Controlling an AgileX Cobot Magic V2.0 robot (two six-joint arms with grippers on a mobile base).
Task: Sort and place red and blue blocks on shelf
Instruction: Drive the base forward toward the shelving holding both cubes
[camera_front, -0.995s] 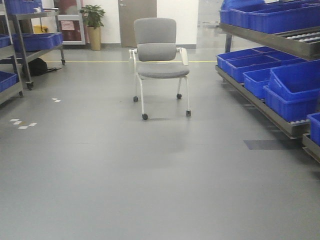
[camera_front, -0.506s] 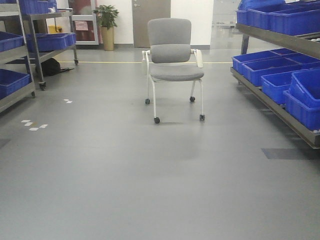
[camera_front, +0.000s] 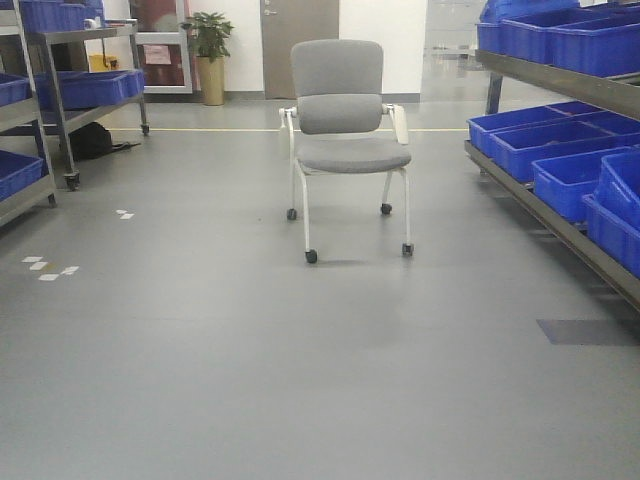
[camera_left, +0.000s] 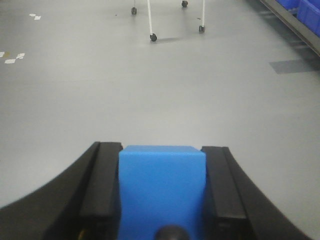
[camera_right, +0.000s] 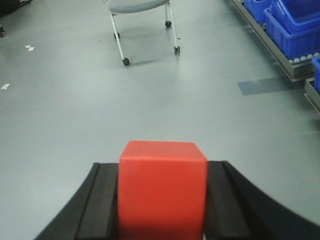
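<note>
**Where things sit in the room**

I see a chair (camera_front: 345, 140) in the middle of the floor (camera_front: 300, 390), ahead of me. Behind it is a door (camera_front: 298, 20), with a plant (camera_front: 208, 35) to its left. The shelf (camera_front: 560, 225) runs along my right, with bins (camera_front: 575, 180) on it. A cart (camera_front: 62, 110) stands far left. The left block (camera_left: 162, 195) sits squeezed inside the left gripper (camera_left: 162, 155), and the right block (camera_right: 162, 200) inside the right gripper (camera_right: 162, 167).

Smooth grey floor (camera_front: 300, 380), grey wheeled chair (camera_front: 350, 152) mid-floor, white tape marks (camera_front: 48, 268) toward left edge, dark rectangular patch (camera_front: 588, 331) beside steel shelf (camera_front: 560, 80) along right edge.
</note>
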